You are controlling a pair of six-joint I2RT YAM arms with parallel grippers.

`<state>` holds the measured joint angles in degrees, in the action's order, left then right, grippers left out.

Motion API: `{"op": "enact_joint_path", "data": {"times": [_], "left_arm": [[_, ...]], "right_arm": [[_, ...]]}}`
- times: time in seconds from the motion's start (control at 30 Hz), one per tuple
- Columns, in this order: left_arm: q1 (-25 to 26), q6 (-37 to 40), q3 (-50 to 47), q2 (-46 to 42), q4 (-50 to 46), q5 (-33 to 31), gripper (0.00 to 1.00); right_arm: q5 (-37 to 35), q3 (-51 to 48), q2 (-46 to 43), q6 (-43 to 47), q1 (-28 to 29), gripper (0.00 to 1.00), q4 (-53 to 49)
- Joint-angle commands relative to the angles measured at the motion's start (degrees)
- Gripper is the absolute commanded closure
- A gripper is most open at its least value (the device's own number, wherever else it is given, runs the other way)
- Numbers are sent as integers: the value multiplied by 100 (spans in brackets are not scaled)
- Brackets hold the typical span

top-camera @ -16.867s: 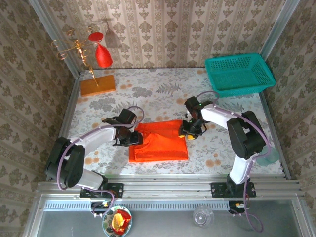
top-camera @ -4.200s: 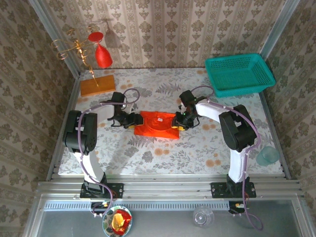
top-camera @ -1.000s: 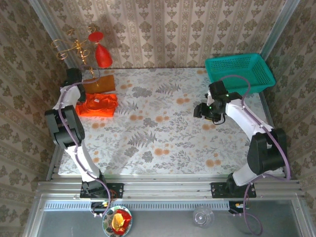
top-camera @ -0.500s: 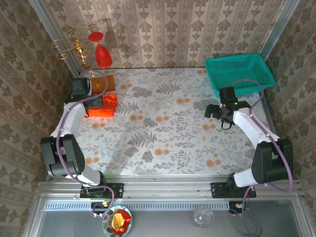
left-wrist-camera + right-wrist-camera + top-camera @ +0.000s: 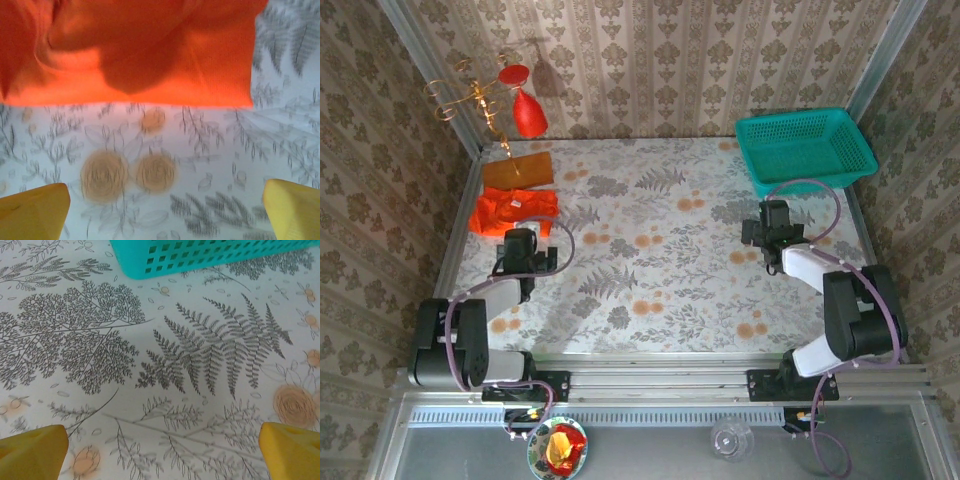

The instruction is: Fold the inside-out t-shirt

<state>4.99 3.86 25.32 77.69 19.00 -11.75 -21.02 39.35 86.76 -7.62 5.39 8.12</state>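
Note:
The inside-out t-shirt [image 5: 512, 211] lies as a small folded orange-red bundle at the far left of the table, just in front of the wooden block. My left gripper [image 5: 521, 238] sits just near of it, pointing at it, open and apart from the cloth. In the left wrist view the t-shirt [image 5: 150, 50] fills the top, its near edge straight, and the left gripper [image 5: 165, 215] has only bare tablecloth between its yellow fingertips [image 5: 32, 210]. My right gripper [image 5: 772, 216] hovers at the right, open and holding nothing. In its own view the right gripper [image 5: 162, 452] stands over printed cloth.
A teal basket [image 5: 805, 148] stands at the back right, its wall [image 5: 210, 255] close ahead of the right gripper. An orange-brown wooden block [image 5: 517, 170] and a red ornament on a gold stand [image 5: 528, 112] sit at the back left. Wallpapered walls close three sides.
The left gripper has let go of the t-shirt and drawn back toward the near edge. The right gripper has pulled back slightly. Both jaws opened wider.

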Motion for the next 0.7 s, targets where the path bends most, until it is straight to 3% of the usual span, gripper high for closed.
{"op": "enact_joint_path", "data": {"times": [0.0, 0.1, 0.2, 0.33, 0.37, 0.5, 0.67], "left_arm": [[-227, -132, -102, 118, 1924, 751, 0], [-368, -95, 0, 415, 2180, 942, 0], [-736, -209, -206, 943, 3109, 1705, 0], [-713, -66, -315, 1103, 3360, 2049, 0], [-680, -19, -387, 1208, 3692, 2047, 0], [-646, -3, -320, 1130, 3399, 1981, 0], [-506, 40, -278, 1157, 3351, 1552, 0]], "right_arm": [[-317, -272, 41, 265, -38, 1, 1607], [-11, -721, 62, 408, -82, 1, 2565], [376, -1066, -65, 516, -92, 1, 3058], [810, -1329, -116, 549, -180, 1, 3469], [918, -1373, -116, 551, -210, 0, 3536], [1101, -1696, 182, 516, -328, 0, 4435], [1087, -1632, 109, 476, -328, 0, 4161]]}}
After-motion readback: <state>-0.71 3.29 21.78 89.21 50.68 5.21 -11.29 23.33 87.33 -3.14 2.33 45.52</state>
